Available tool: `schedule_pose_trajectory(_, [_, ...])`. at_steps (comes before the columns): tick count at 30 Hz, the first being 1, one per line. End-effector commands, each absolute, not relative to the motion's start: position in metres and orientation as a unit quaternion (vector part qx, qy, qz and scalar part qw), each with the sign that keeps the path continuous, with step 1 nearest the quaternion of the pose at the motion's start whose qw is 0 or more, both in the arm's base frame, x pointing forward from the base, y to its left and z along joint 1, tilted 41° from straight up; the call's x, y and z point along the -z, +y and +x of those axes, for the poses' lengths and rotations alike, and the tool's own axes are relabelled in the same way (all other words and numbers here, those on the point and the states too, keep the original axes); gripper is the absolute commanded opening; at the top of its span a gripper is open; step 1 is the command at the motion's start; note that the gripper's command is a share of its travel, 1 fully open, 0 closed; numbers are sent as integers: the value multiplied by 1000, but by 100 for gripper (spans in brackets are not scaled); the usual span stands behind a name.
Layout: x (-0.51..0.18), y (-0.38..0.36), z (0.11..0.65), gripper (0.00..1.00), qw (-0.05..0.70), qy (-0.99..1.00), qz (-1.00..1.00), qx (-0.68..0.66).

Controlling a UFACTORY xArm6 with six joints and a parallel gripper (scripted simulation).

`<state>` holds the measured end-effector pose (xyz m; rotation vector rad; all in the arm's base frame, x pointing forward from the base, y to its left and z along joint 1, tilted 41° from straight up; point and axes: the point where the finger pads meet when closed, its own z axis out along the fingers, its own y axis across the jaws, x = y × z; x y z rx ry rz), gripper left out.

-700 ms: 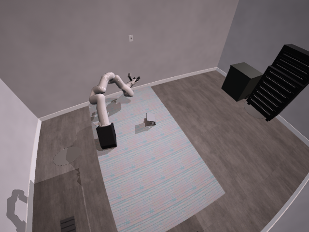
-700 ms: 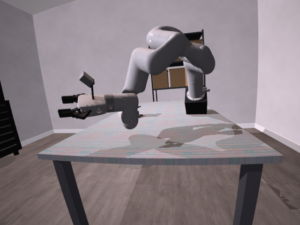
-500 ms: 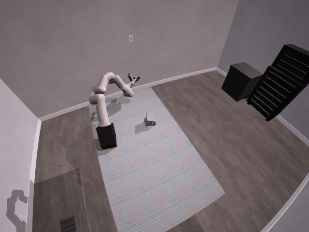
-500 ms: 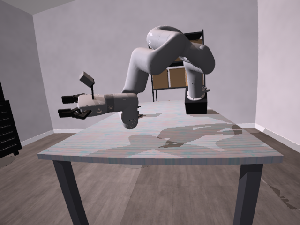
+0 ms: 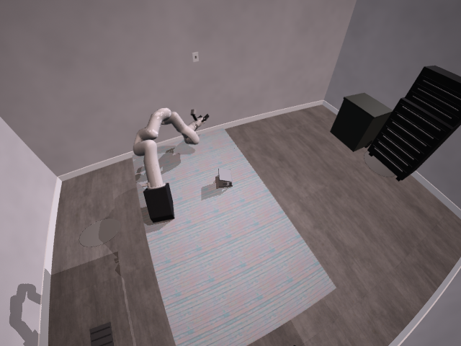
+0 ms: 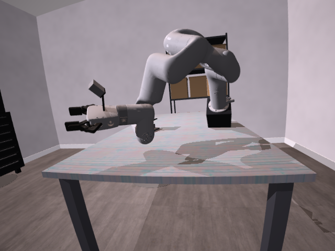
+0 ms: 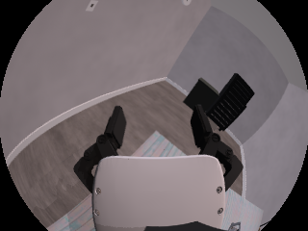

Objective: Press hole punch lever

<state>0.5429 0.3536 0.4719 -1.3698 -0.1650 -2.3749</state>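
The hole punch (image 5: 223, 177) is a small brown-and-grey thing standing upright on the striped table top (image 5: 223, 231), right of the arm's base, with its lever raised. My gripper (image 5: 199, 116) is open and empty, held level in the air past the table's far end, well away from the punch. In the exterior view the gripper (image 6: 68, 118) points left, out beyond the table's left edge, and the wrist hides most of the punch. In the wrist view the two fingers stand apart over the floor, with nothing between them.
The arm's black base (image 5: 159, 202) stands at the table's left edge. A dark cabinet (image 5: 359, 120) and a black drawer chest (image 5: 416, 122) stand by the right wall. A shelf unit (image 6: 198, 83) stands behind the arm.
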Motion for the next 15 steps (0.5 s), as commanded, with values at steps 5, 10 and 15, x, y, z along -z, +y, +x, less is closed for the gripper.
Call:
schedule_pose_trajectory(5, [-474,352,549,100,223,-66,-484,844])
schedule_pose_trajectory(10, [-471,351,561,100,282,-85,-480,826])
schedule_pose_trajectory(15, [-464,347,571,100,332,-104,-484,803])
